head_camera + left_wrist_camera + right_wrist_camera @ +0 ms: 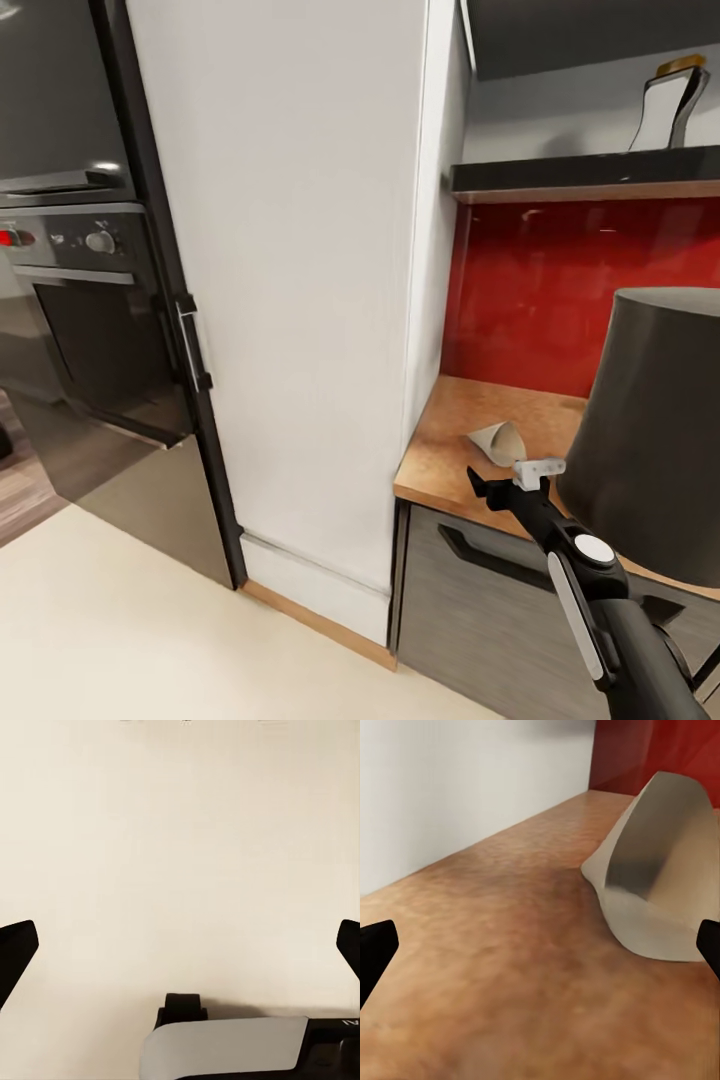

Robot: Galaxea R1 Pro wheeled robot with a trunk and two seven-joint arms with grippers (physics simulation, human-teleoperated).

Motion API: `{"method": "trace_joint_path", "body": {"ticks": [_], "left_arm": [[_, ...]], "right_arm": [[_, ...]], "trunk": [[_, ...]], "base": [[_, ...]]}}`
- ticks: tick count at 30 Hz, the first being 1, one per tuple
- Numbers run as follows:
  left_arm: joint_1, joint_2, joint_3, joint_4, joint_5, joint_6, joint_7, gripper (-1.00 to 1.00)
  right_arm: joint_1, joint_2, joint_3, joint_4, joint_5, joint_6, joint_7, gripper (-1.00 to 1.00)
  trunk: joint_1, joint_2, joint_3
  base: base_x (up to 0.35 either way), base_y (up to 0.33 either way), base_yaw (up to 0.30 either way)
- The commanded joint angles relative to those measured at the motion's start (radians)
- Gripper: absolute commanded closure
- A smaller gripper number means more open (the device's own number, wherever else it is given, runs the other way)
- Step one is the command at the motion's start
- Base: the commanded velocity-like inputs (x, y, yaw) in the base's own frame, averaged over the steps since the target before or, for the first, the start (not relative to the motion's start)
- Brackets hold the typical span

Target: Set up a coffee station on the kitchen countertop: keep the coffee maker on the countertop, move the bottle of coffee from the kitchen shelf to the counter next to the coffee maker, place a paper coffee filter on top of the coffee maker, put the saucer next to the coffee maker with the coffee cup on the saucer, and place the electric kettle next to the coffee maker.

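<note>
A pale paper coffee filter [497,441] lies on its side on the wooden countertop [450,440], near the counter's left end. In the right wrist view the filter [656,870] is just ahead of my right gripper [540,952] and off to one side, with the fingertips [375,949] spread wide and nothing between them. In the head view my right gripper [505,480] hovers over the counter's front edge, just short of the filter. A big dark tapered body [650,430], seemingly the coffee maker, stands right of it. My left gripper [180,952] is open over the cream floor.
A tall white cabinet [300,280] bounds the counter on the left. A dark shelf [590,172] above the red backsplash [560,290] carries a white and dark container with a gold top [668,105]. An oven [80,300] stands far left. Drawers [480,600] sit below the counter.
</note>
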Motion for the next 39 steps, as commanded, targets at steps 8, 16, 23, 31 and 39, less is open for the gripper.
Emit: {"method": "trace_joint_path", "body": {"ticks": [8, 16, 23, 31, 39], "left_arm": [[0.001, 0.000, 0.002, -0.002, 0.001, -0.001, -0.001, -1.00], [0.001, 0.000, 0.001, -0.001, 0.000, -0.001, -0.001, -1.00], [0.001, 0.000, 0.002, -0.001, 0.001, -0.001, -0.001, -1.00], [0.001, 0.000, 0.002, -0.001, 0.001, -0.001, -0.001, -1.00], [0.001, -0.003, 0.001, -0.002, 0.002, -0.001, -0.001, -1.00]], "right_arm": [[-0.001, 0.000, -0.001, -0.001, 0.000, 0.006, 0.005, -1.00], [-0.001, 0.000, -0.001, 0.000, 0.002, 0.006, 0.005, -1.00], [0.000, 0.000, -0.001, 0.001, 0.003, 0.006, 0.005, -1.00], [-0.001, 0.005, -0.002, 0.002, 0.003, 0.004, 0.005, -1.00], [-0.013, 0.021, 0.002, 0.027, -0.001, -0.018, -0.018, -1.00]], "trunk": [[0.000, 0.000, -0.001], [0.000, 0.000, -0.001], [0.000, 0.000, -0.001], [0.000, 0.000, -0.001], [0.000, -0.001, -0.001]], "base": [[0.090, -0.043, 0.000], [0.124, -0.006, 0.000], [0.043, 0.000, 0.000], [0.101, -0.040, 0.000], [0.015, -0.007, 0.000]]}}
